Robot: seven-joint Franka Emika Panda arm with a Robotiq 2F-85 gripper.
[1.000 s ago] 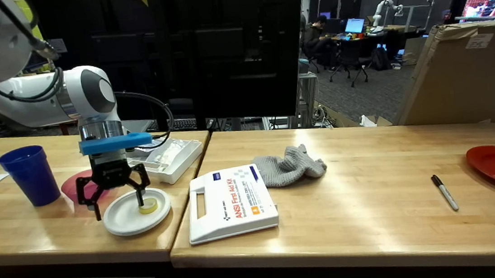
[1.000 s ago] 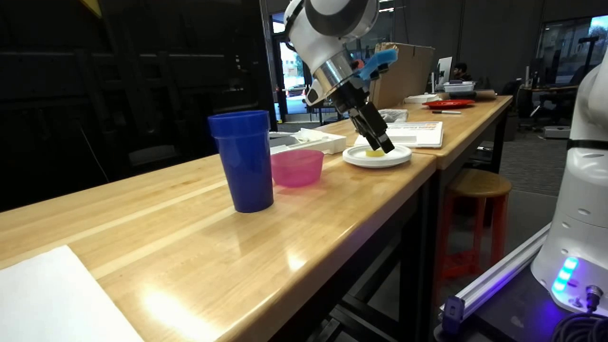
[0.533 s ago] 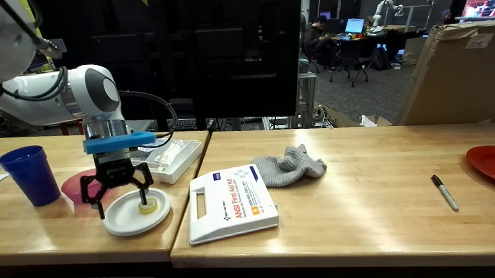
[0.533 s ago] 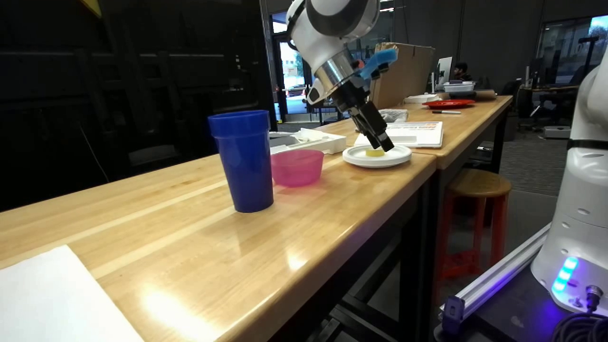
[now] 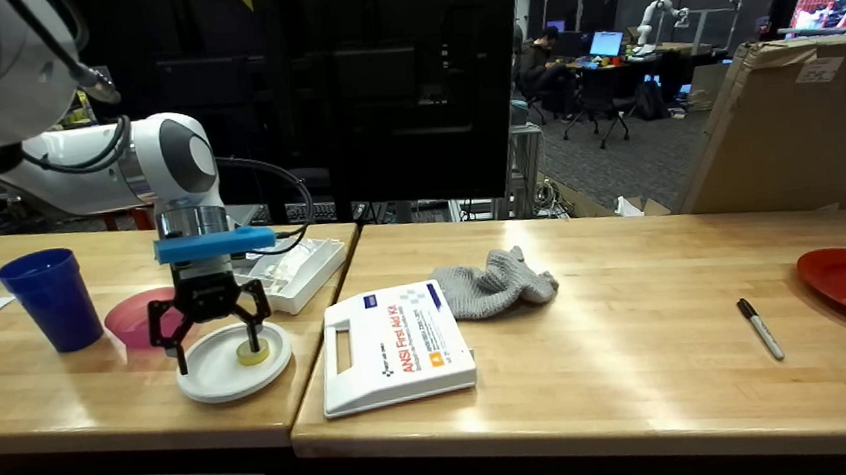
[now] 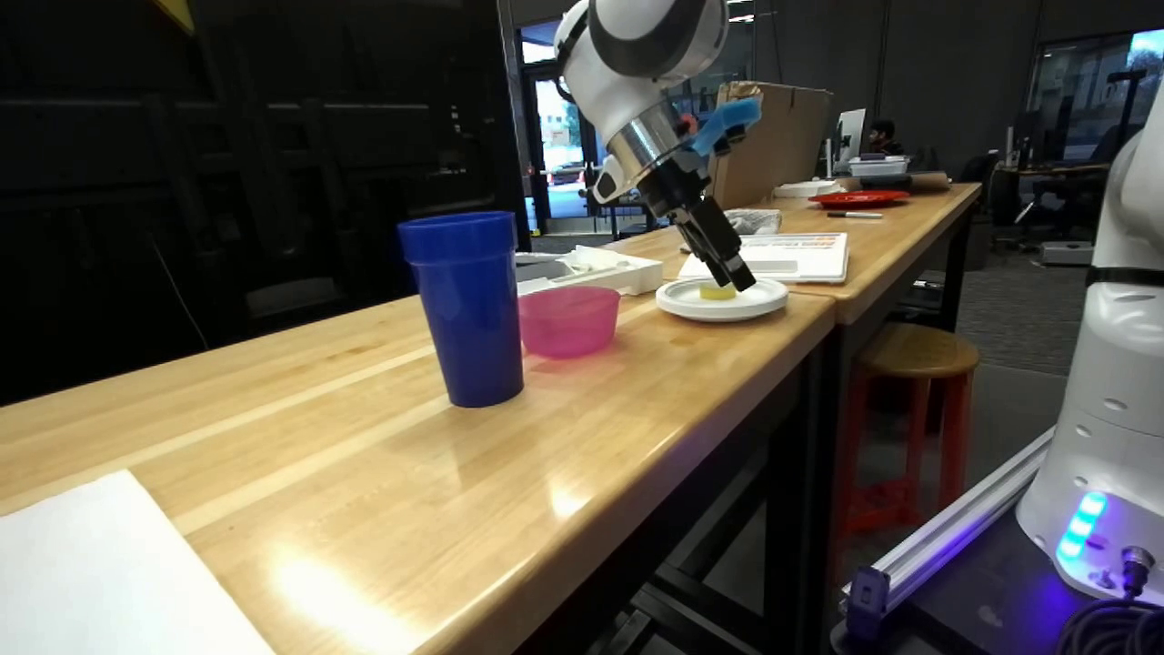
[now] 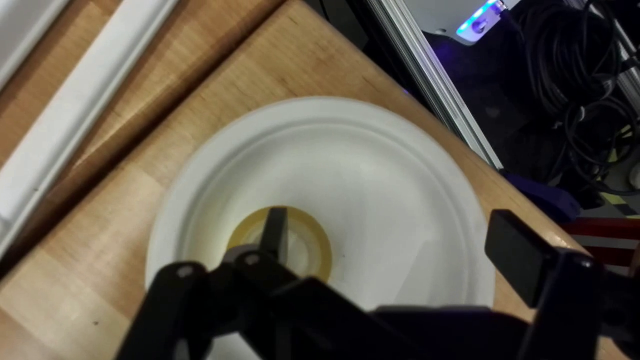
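My fingers (image 7: 520, 257) stand wide apart, holding nothing, one tip over the yellow tape roll (image 7: 321, 250); contact I can't judge. Compared with a second ago, they've shifted toward the first aid kit (image 5: 403, 352); the roll lies unmoved on the white plate (image 7: 390, 220). Whitish packets (image 5: 292, 265) lie in the white tray (image 5: 318, 280); a blue cup (image 6: 468, 309) stands beside the pink bowl (image 6: 570, 323).

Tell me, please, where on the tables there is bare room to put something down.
Widest: the tabletop between the first aid kit plus grey cloth and the marker. Smaller: between the blue cup and the paper. Crowded: around the open gripper, by the plate, yellow ring, pink bowl and white tray.
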